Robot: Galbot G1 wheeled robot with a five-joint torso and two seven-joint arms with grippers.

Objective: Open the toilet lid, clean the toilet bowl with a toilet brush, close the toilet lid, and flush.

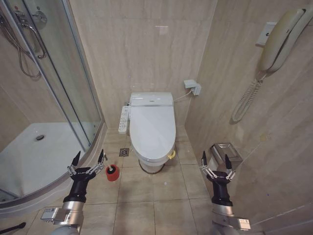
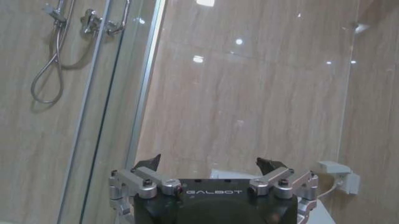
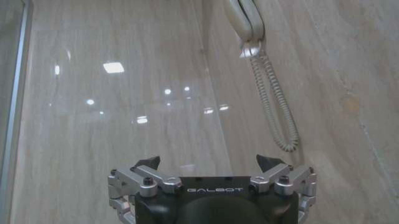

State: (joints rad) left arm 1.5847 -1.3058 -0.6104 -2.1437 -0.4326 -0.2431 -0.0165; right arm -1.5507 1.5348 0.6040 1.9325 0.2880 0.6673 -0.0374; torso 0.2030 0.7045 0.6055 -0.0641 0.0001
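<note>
The shut toilet lid (image 1: 152, 128) hides the toilet bowl beneath it. The toilet brush (image 1: 112, 171) is too small to make out beyond a dark top in its red holder (image 1: 112, 175). The wall phone (image 1: 285, 35) is cut off by the head view's edge. In the left wrist view, the left tool (image 2: 210, 163) covers most of the toilet.

We are in a tiled bathroom. We see a toilet (image 1: 152, 128), a glass shower enclosure (image 1: 54, 83), and a wall phone (image 1: 279, 41).
</note>
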